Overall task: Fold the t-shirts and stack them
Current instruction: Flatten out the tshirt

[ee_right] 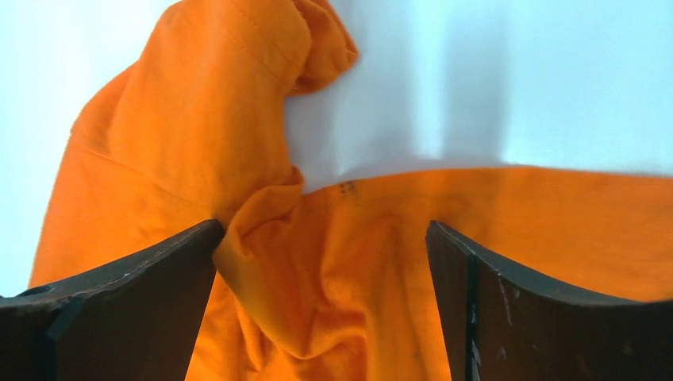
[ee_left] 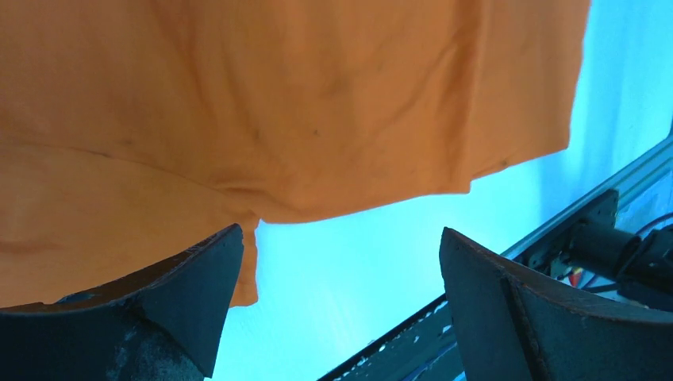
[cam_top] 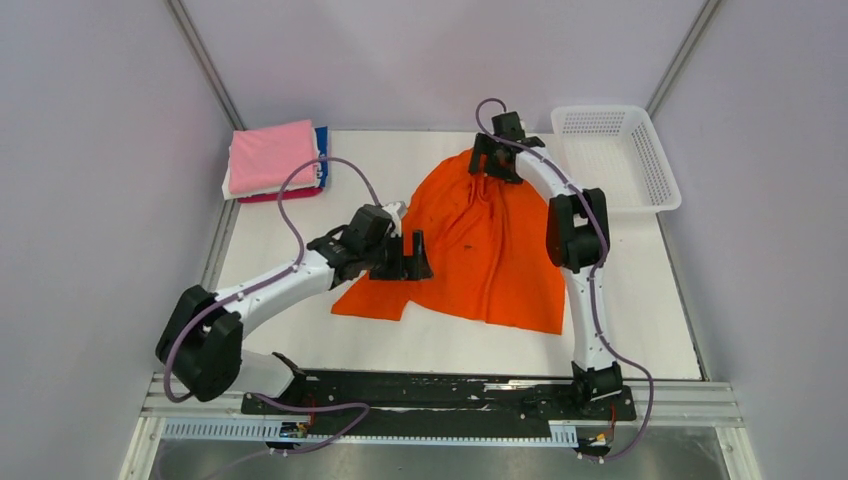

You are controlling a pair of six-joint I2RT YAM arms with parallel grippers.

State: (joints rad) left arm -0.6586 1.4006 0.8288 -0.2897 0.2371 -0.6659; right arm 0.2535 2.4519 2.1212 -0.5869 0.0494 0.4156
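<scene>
Shirt (cam_top: pixel 490 262) lies crumpled on bench (cam_top: pixel 450 345). Left claw (cam_top: pixel 408 262), released, has the sleeve hem just ahead; right claw (cam_top: pixel 497 168), released, straddles the bunched cloth beneath, probably to tug it flat.

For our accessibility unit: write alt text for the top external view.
An orange t-shirt lies rumpled at centre, the left gripper at its left edge, the right gripper at its far edge. Folded shirts sit far left.

A robotics lab test cell, by the look of it: plain pale panels (cam_top: pixel 440 50) in metal framing (cam_top: pixel 205 65) box in a white worktop (cam_top: pixel 300 345), with the left arm (cam_top: pixel 285 280) and right arm (cam_top: pixel 592 300), both trailing cables, bolted to a black rail (cam_top: pixel 440 395) at the near edge.
</scene>
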